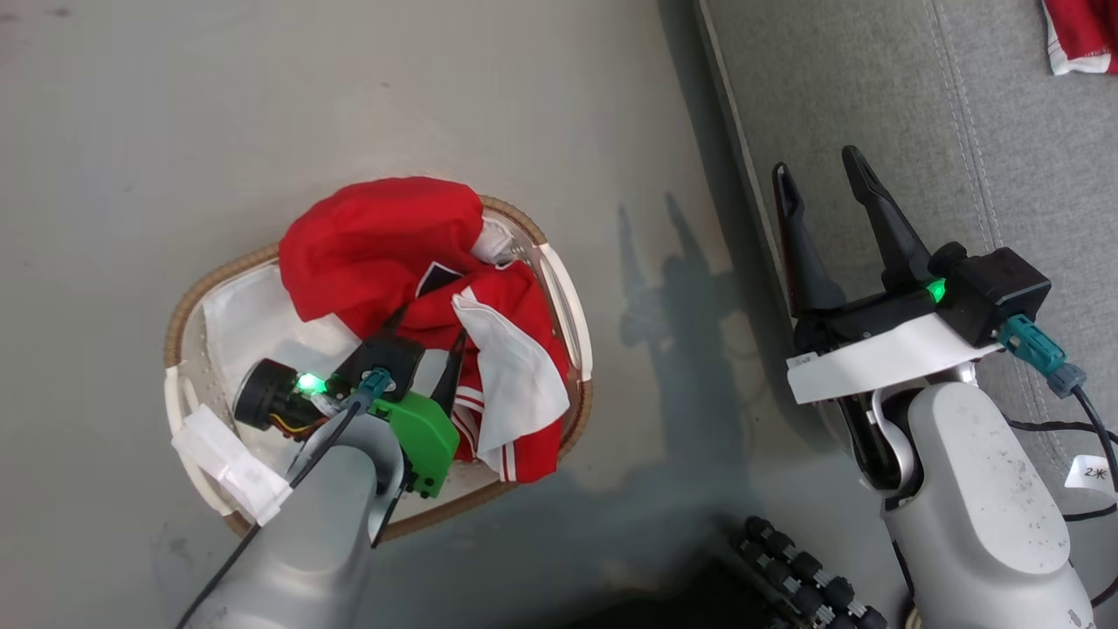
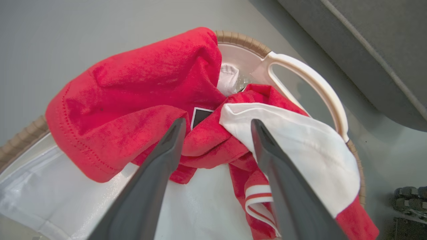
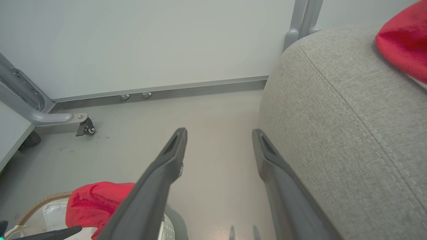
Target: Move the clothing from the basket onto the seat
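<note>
Down in the basket [image 2: 310, 80], the left gripper [image 2: 217, 125] hangs wide open over the clothing [image 2: 140, 86], its fingers straddling a bunched red fold near the black patch [image 2: 200, 116]. The fabric looks light, limp and grippy, so that raised bunch seems the best pinch point. To the right, the right gripper [image 1: 817, 166] is open and empty at the seat [image 1: 873, 105] edge. A red piece [image 1: 1083, 26] lies far right on the seat.
</note>
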Motion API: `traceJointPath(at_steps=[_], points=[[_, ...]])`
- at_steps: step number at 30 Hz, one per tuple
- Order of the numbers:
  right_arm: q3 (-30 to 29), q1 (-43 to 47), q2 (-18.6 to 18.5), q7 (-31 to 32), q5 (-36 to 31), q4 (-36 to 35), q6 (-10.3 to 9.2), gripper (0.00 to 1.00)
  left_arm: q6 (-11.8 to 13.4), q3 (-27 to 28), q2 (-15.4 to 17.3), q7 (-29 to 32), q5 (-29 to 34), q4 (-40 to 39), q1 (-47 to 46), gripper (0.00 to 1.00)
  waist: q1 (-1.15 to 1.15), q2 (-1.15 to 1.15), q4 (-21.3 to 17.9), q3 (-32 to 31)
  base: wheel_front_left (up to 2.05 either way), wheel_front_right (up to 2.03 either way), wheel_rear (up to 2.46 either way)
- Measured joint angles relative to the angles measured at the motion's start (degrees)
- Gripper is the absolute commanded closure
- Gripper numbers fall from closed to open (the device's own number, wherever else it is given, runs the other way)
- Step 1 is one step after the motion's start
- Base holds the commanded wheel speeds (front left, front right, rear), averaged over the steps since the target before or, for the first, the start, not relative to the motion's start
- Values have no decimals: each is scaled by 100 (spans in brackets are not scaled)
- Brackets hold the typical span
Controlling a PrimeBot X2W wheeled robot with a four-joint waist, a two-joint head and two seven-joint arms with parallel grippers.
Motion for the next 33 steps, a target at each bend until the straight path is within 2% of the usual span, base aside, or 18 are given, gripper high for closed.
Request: traceJointPath(at_steps=[6,18,24,33], points=[[67,-75,-1,0,58,-35,0,0,-43,-328,223,0,283,426,-390,0,0,0,-160,376,0,0,0],[170,-173,1,0,179,-110,0,0,-45,-979,453,1,884,1083,-1322,0,0,0,-308,999,0,0,0],[246,-208,8,0,233,-142,0,0,-53,-1372,447,1,1094,1546,-1812,0,0,0,-314,1219,0,0,0],[232,-192,7,0,255,-200,0,0,-80,-1873,314,349,1185,1941,-2036,0,-1,0,-292,1336,0,0,0]])
